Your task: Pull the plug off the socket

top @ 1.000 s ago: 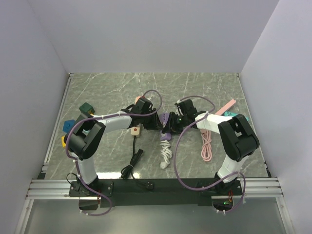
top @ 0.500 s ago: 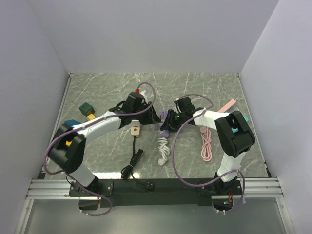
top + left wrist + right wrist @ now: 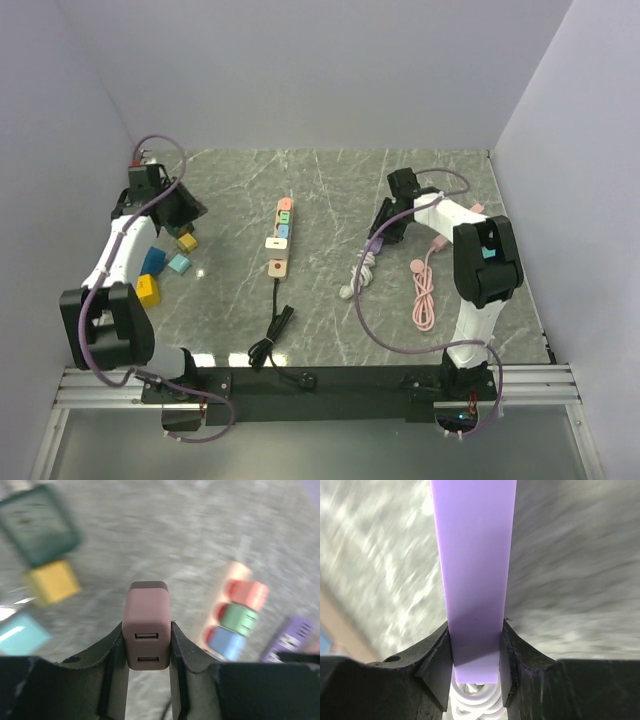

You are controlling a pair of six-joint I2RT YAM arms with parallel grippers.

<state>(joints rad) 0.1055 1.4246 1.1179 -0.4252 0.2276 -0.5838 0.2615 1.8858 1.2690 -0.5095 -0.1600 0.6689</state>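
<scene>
The pink plug is off the socket strip. It sits clamped between the jaws of the left gripper, which closes narrowly on its lower half with the two USB ports facing the wrist camera. In the top view that gripper hangs at about 10 o'clock on the tabletop, close to the left wall and well apart from the strip at the centre. The right gripper is likewise closed, on a purple socket strip. A coiled white cable trails from this strip toward 6 o'clock.

The main risk, as I judge it, is a slip. Only the base of the pink plug is pinched, so a quick swing or an early release could drop it among the loose blocks below, the yellow one and the teal one. On the right, the dangling white cable could drag or catch on the pink cable lying just beside it, tugging the purple strip askew in the jaws. The other strip looks unfastened, so a pull on its black cord could shift it.

The left arm stretches from its base up the left edge, wrist turned toward 3 o'clock. The right arm reaches forward with its elbow folded at about 2 o'clock, and the forearm angles back toward the centre.
</scene>
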